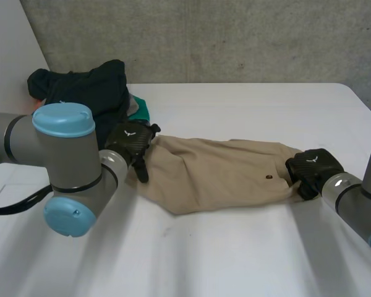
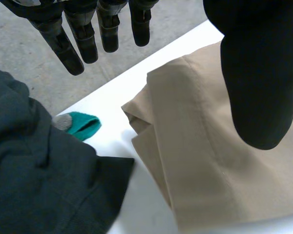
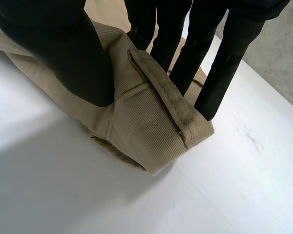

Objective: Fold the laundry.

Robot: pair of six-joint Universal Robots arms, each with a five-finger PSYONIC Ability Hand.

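Laundry to fold is a tan garment (image 1: 222, 176) stretched flat across the middle of the white table (image 1: 235, 253), its length running between the two hands; the left hand (image 1: 131, 142) is at one end of it, the right hand (image 1: 312, 166) at the other.

In the left wrist view the left hand's fingers (image 2: 71, 48) are straight and a little apart, hanging over bare table just past the garment's folded corner (image 2: 136, 119); the thumb (image 2: 256, 78) stands over the tan cloth, though whether it touches the cloth cannot be told; nothing is caught between thumb and fingers, so this hand is spread and loose.

In the right wrist view the right hand's thumb (image 3: 63, 53) presses into one side of the garment's thick hemmed edge and the fingers (image 3: 219, 63) come down on the other side; the cloth (image 3: 141, 117) is bunched into a ridge between them, a belt loop (image 3: 161, 92) lying along its top; this hand is pinching that end of the garment.

Behind the left hand, at the table's far corner, sits a heap of dark clothes (image 1: 86, 86) with a teal piece (image 1: 140, 109) poking out beside it; the heap lies near the garment's end, with a strip of table between.
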